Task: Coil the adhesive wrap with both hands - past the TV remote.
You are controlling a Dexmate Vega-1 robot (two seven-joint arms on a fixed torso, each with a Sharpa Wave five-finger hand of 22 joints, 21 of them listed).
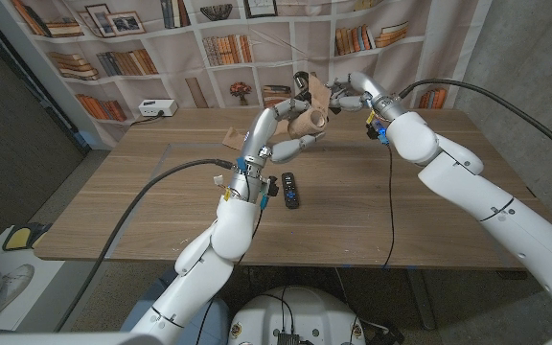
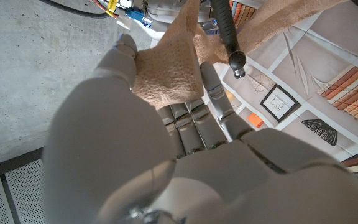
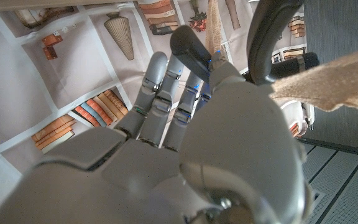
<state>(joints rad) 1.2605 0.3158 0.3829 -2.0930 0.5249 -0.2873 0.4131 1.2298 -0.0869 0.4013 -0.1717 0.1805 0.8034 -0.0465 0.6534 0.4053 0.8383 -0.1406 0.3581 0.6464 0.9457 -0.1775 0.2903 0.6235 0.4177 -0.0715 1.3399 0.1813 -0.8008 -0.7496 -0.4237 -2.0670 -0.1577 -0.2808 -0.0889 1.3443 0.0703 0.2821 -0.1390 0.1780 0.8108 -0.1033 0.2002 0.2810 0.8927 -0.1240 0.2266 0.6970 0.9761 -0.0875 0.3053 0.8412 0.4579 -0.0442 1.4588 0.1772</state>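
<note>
Tan adhesive wrap (image 1: pixel 311 117) between both hands.

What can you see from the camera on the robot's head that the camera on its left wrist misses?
The head view alone takes in the wooden table, the black TV remote lying on it and the right hand. The left wrist view alone gives the wrap's rough weave up close. Both share the tan adhesive wrap held in the left hand.

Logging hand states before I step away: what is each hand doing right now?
Left hand: holding the tan adhesive wrap above the table.
Right hand: holding a black curved handle.
</note>
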